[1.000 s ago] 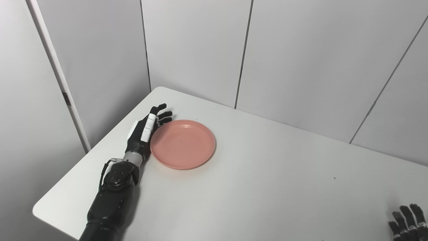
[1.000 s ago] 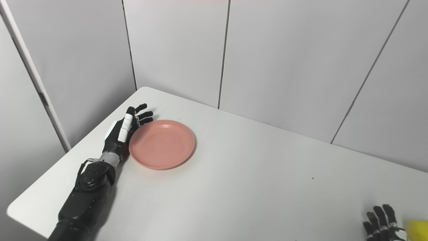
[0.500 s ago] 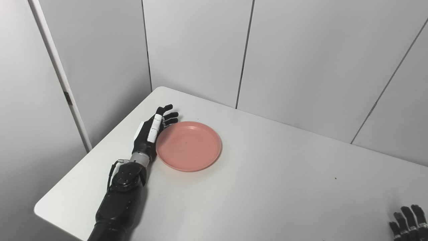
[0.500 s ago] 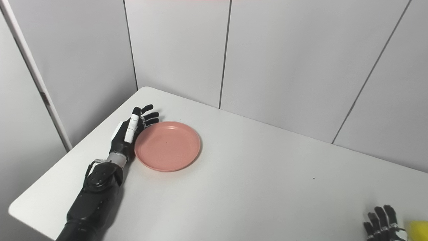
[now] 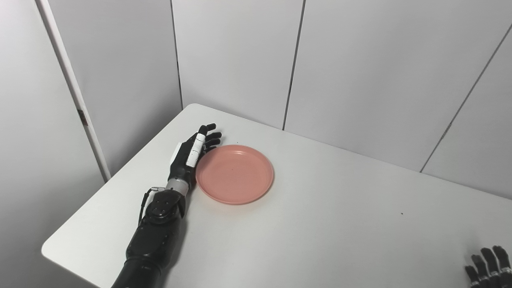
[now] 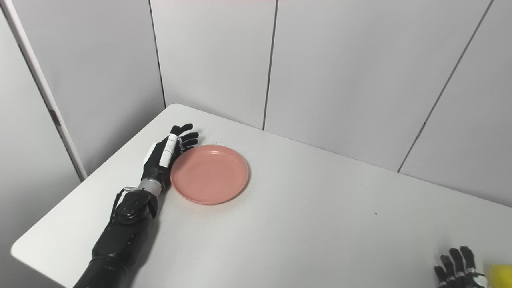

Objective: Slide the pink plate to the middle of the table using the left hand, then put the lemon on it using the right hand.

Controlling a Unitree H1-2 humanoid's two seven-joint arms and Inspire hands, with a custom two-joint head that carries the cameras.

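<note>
We see both views evenly and brightly lit and sharp throughout. Soft shadows lie close under the pink plate [image 5: 235, 174] and beside the left arm on the white table [image 5: 320, 224], which shows mild sheen without glare.

Black left hand [image 5: 191, 154] with white finger segment, silver wrist.
</note>
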